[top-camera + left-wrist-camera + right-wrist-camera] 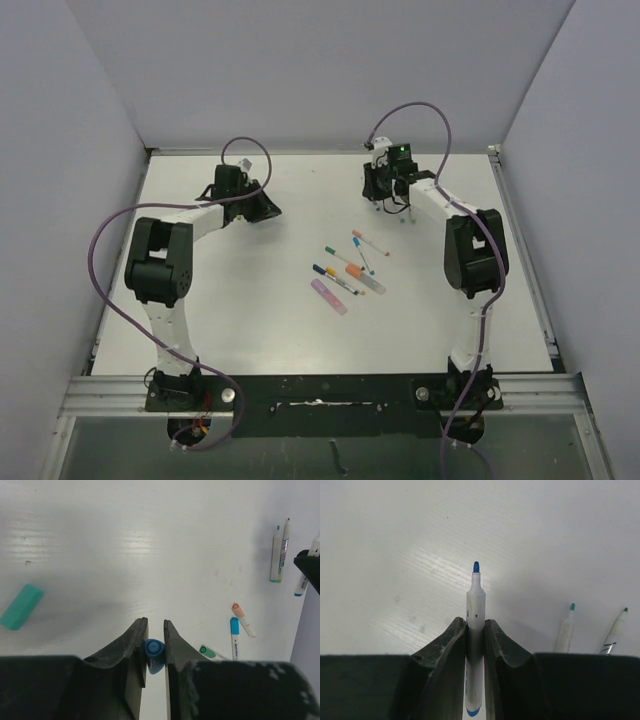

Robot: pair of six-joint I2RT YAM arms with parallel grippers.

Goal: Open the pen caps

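Observation:
My left gripper (pixel 155 622) is shut on a small blue pen cap (pixel 154 649), held just above the table at the back left (pixel 266 208). My right gripper (pixel 475 621) is shut on a white pen body (pixel 475 600) with a bare blue tip, at the back right (pixel 386 203). A loose teal cap (pixel 21 606) lies on the table left of the left gripper. Capped pens with orange (pixel 239 611), blue (pixel 234 627) and green (pixel 208 652) caps lie to its right.
Several pens lie in a cluster mid-table (pixel 348 270), among them a pink one (pixel 328 296). Two uncapped pens with green tips (pixel 566 630) (pixel 615 632) lie right of the right gripper. White walls surround the table, and purple cables loop over both arms.

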